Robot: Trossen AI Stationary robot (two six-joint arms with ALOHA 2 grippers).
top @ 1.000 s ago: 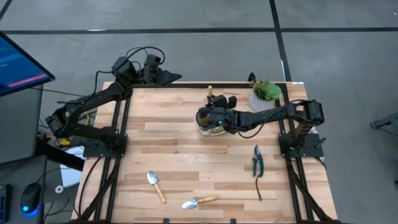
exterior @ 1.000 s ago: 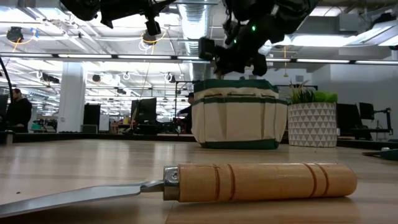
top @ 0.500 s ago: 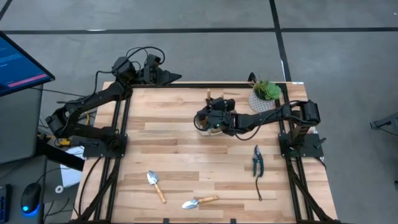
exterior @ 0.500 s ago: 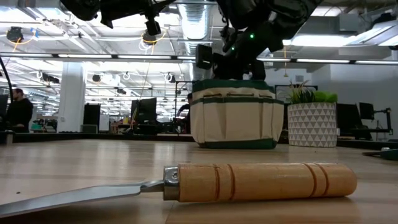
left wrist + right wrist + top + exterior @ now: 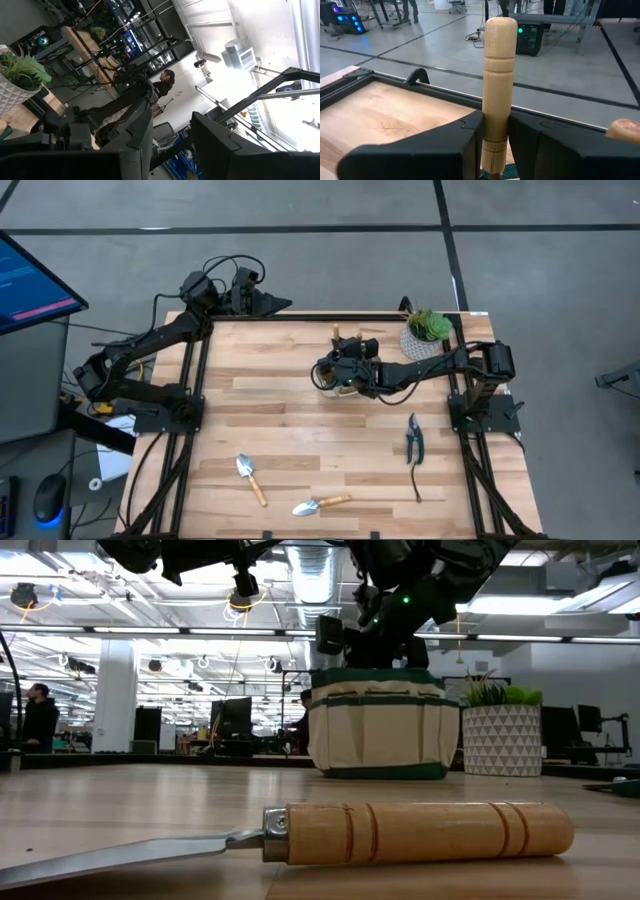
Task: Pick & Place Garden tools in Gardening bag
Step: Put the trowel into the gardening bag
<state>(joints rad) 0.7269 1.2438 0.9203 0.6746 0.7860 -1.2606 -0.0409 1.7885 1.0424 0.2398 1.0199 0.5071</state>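
- Left hand [image 5: 272, 304] is parked at the upper left of the tabletop [image 5: 270, 410], fingers apart, empty.
- Right hand [image 5: 338, 372], arm stretched across centre frame over the gardening bag [image 5: 378, 725], grips a wooden trowel handle [image 5: 496, 75]; lower it straight inside before you release.
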